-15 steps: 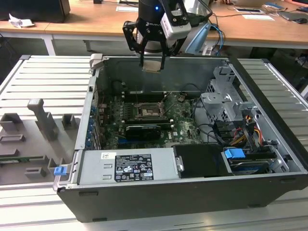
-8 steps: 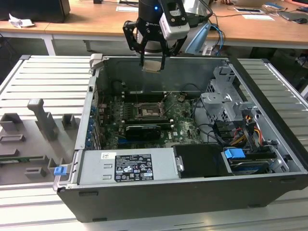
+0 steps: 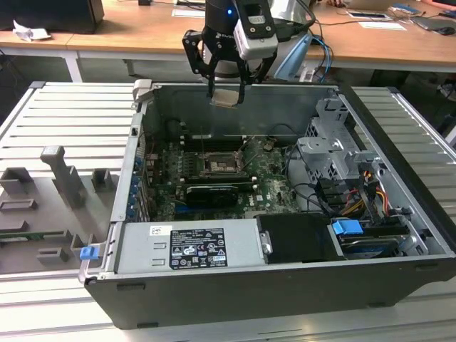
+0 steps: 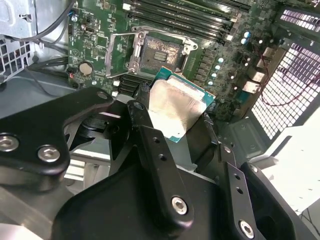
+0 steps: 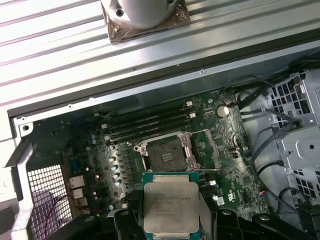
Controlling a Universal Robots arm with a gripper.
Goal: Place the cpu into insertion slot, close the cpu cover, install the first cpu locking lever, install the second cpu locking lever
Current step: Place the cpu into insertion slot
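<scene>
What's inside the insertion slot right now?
Nothing seated: the insertion slot shows its bare contact bed in both wrist views. The cpu is clamped in the gripper above it. Pins too fine to tell.

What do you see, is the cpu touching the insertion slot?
Apart. In the exterior view the tool holds the cpu up by the case's rear wall, with open space down to the insertion slot.

Open tower case [image 3: 285, 303] on its side on a ribbed metal table [image 3: 64, 114]. Inside, green motherboard [image 3: 269, 187] with long black memory slots [image 5: 150, 121], a coin cell battery [image 5: 223, 110] and a long black card [image 3: 211, 194]. Grey power supply [image 3: 189, 246] along the near wall; perforated drive cage [image 3: 335, 153] toward the exterior view's right, a blue tab [image 3: 347, 229] near it. Grey plastic fixtures [image 3: 68, 174] outside the case at the exterior view's left. Wooden desk [image 3: 142, 32] behind.
</scene>
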